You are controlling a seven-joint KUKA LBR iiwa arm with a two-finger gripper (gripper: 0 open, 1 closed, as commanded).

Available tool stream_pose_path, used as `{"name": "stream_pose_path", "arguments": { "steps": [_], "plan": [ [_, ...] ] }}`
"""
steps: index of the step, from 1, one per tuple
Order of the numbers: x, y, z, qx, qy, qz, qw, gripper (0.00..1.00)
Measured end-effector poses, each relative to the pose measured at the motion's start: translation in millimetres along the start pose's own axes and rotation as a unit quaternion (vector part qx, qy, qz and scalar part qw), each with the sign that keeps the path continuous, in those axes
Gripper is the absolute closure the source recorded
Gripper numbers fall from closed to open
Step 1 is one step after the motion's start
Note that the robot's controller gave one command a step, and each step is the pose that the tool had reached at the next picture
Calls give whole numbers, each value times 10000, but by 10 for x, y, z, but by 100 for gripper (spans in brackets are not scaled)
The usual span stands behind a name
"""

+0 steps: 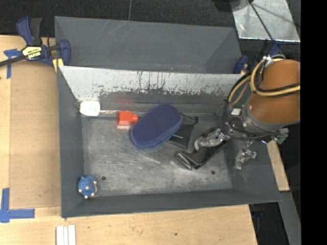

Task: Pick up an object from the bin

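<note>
Five loose things lie on the floor of the bin (71, 152) in my one camera view. The arm (273, 93) comes in from the right, its orange cover above the bin's right wall. I see the jaws spread wide with nothing between them, low over the right part of the floor. One finger (210, 139) overlaps the right end of a black clip (196, 156), which lies tilted on the floor just left of the jaws. The other finger sits apart from it, nearer the right wall. The clip's far end runs under a dark blue oval pad (156, 125) in the middle. Just left of the pad I see an orange block (126, 118), then a white cap (90, 108) against the back wall. A small blue ball (87, 186) sits alone in the near left corner
</note>
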State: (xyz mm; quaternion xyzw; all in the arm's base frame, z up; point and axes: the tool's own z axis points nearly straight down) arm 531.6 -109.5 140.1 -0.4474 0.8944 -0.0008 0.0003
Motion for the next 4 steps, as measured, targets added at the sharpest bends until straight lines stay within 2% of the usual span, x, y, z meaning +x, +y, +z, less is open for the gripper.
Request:
{"name": "stream_pose_path", "arguments": {
  "steps": [1, 2, 3, 4],
  "plan": [
    [-623, 248, 655, 22, 9, -1439, 9896, 0],
    [-441, -83, 663, 25, -33, -3099, 9508, 0],
    [-456, -94, 634, 43, -43, -3091, 9510, 100],
    [-460, -103, -99, 9, -13, -3078, 9515, 100]
  ]
}}
